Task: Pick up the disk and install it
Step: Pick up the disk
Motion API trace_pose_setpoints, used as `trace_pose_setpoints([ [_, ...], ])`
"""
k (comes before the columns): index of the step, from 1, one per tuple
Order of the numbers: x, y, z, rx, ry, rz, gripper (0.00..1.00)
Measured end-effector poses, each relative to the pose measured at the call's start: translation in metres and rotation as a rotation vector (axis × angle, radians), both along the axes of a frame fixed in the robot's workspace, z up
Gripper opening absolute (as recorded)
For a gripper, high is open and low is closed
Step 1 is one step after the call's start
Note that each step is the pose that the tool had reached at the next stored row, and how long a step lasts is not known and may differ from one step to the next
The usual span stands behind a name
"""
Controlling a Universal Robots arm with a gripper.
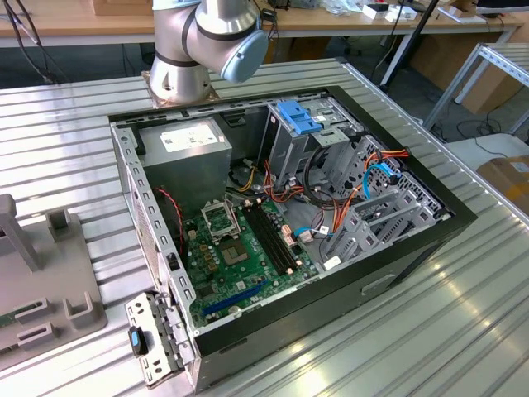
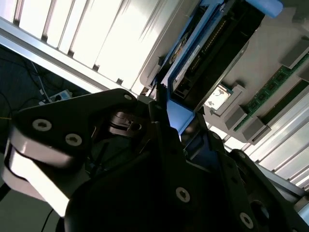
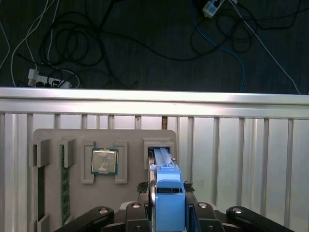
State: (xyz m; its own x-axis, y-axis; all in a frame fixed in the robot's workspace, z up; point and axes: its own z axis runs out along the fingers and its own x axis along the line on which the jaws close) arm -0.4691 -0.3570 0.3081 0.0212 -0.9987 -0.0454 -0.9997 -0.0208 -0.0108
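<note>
The disk (image 3: 166,193) stands on edge in a slot of the grey parts tray (image 3: 130,140), its bright blue carrier rail facing the camera in the first wrist view. My gripper (image 3: 165,187) straddles it, one dark fingertip pressed against each side, and is shut on it. In the second wrist view the disk (image 2: 207,53) shows its dark body and blue rail just past one of my fingers (image 2: 159,104). The lower end of the disk still sits in the tray slot.
The tray also holds a processor chip (image 3: 104,161) and memory sticks (image 3: 63,179). In the exterior view the open computer case (image 1: 289,215) lies on the slatted metal table, with a blue bracket (image 1: 297,116) atop its drive bay. The tray's edge (image 1: 50,289) shows at that view's left.
</note>
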Motion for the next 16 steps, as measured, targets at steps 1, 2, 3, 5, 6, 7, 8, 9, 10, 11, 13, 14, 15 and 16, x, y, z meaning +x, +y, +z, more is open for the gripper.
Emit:
trace_pose_setpoints([
  [1,0.0000,0.0000,0.0011,0.0002,-0.0005,0.000,0.36],
  [2,0.0000,0.0000,0.0029,0.0001,-0.0004,0.000,0.36],
  [3,0.0000,0.0000,0.0053,0.0000,0.0000,0.000,0.36],
  [5,0.0000,0.0000,0.0104,0.0000,-0.0001,0.000,0.36],
  [6,0.0000,0.0000,0.0117,0.0001,-0.0003,0.000,0.36],
  [7,0.0000,0.0000,0.0116,0.0002,-0.0004,0.000,0.36],
  [8,0.0000,0.0000,0.0118,0.0001,-0.0001,0.000,0.36],
  [9,0.0000,0.0000,0.0119,0.0001,0.0000,0.000,0.36],
  [10,0.0000,0.0000,0.0119,0.0001,0.0000,0.000,0.36],
  [11,0.0000,0.0000,0.0119,0.0001,-0.0001,0.000,0.36],
  [13,0.0000,0.0000,0.0119,0.0002,-0.0001,0.000,0.36],
  [14,0.0000,0.0000,0.0118,0.0002,-0.0001,0.000,0.36],
  [15,0.0000,0.0000,0.0118,0.0003,-0.0001,0.000,0.36],
  [16,0.0000,0.0000,0.0119,0.0003,-0.0001,0.000,0.36],
])
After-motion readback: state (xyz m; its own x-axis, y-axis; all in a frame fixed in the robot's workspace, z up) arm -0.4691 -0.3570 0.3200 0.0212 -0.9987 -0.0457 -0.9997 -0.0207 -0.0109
